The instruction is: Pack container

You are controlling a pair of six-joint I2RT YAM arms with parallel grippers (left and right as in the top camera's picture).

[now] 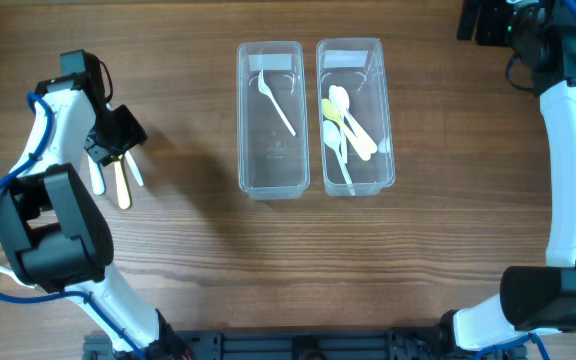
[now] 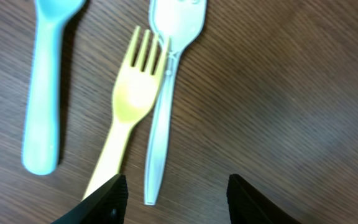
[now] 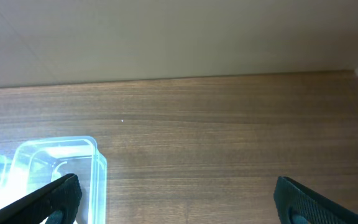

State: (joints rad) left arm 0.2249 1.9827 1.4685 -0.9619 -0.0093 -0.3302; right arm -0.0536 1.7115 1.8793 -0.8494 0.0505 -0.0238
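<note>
"While the left gripper (image 2: 176,202) hangs over the cutlery with its fingers spread and nothing between them, which piece would you take?"

"The yellow fork (image 2: 128,102), low on the handle. Its tines touch the clear fork (image 2: 165,106), so I'd close squarely or both may lift. The pale spoon (image 2: 42,93) lies apart, at left."

"Bound for where?"

"Top centre, probably the clear container (image 1: 242,120) with one white utensil (image 1: 278,105)."

"The right gripper (image 3: 176,202)?"

"Wide apart, empty, above the dark wood-grain table (image 1: 198,270). A plain pale wall (image 3: 166,31) stands behind."
</note>
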